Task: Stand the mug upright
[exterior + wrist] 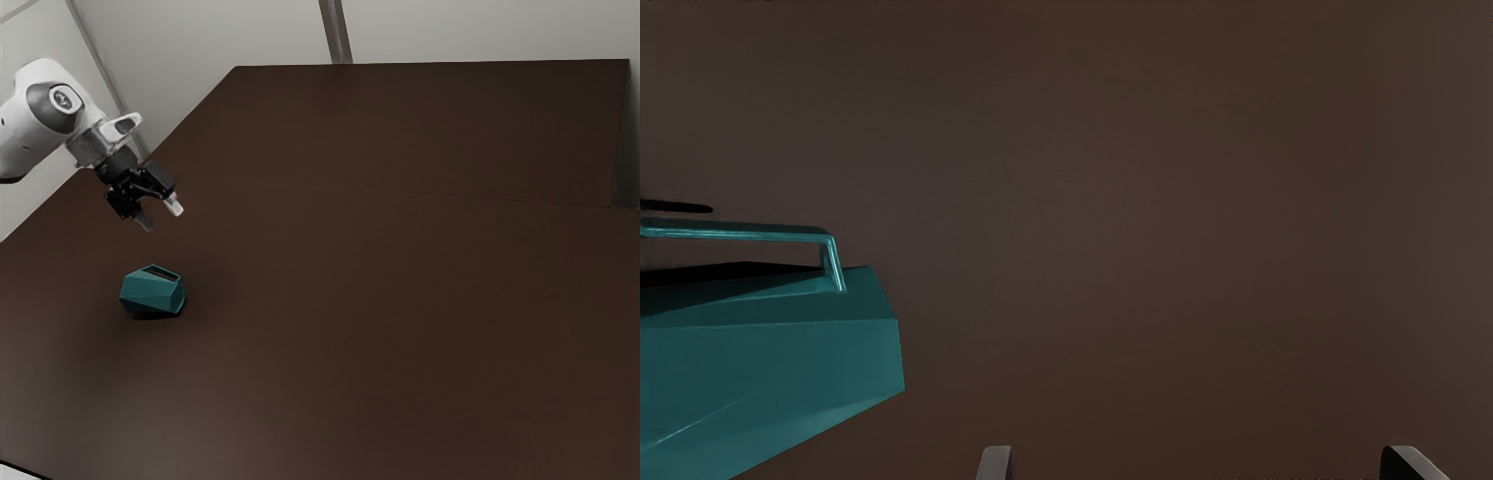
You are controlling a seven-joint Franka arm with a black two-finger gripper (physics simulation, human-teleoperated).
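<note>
Toward the left edge of the smooth, dark brown table [400,300] in the exterior view, a faceted teal mug [147,293] is seen tipped on its side. Above and apart, the black two-finger gripper [161,214] is held wide open, empty. If closed off-centre, slanted facets could be slipped over and the mug rolled; its angular, glossy handle [740,231] could be snagged.

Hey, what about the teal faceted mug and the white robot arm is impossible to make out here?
- Underside of the teal faceted mug, exterior view: hidden by its own body.
- One end of the mug, wrist view: cut off by the edge.
- Base of the white robot arm, exterior view: cut off by the edge.
</note>
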